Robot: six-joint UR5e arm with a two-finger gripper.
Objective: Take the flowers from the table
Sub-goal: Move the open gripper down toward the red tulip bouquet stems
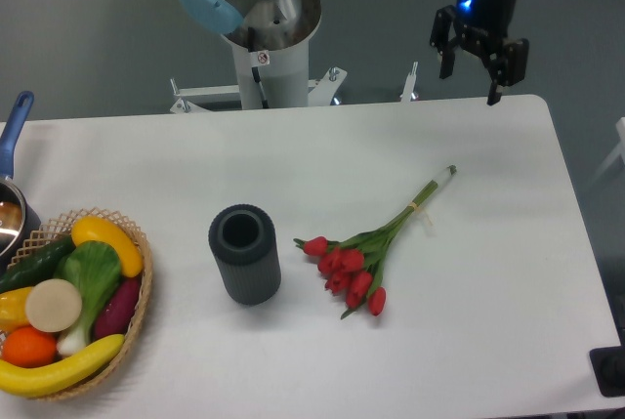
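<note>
At the near edge, well to the left of the jaws and far in front of them, a wicker basket (137, 287) holds a banana, an orange, a cucumber, a yellow pepper, a purple piece and leafy greens. Just behind it, at the picture's left edge, part of a pot (12, 209) with a blue handle shows.

Further right, still well in front of the jaws and left of them, a dark grey ribbed vase (244, 253) stands upright on the table (508, 321), its open mouth facing up.

The flowers (363, 258) lie flat on the table just right of the vase, apart from it. Their red buds cluster at the near-left end; the green stems run up and to the right, with the tied stem tips pointing toward the jaws. The stem ends sit in front of the jaws and slightly left, well apart from them.

At the far edge, the gripper (472, 82) hangs above the table's back right rim, touching nothing. Its jaws stand spread apart and empty, with a blue light glowing on the wrist above. The arm's base (264, 38) stands behind the table, left of the jaws.
</note>
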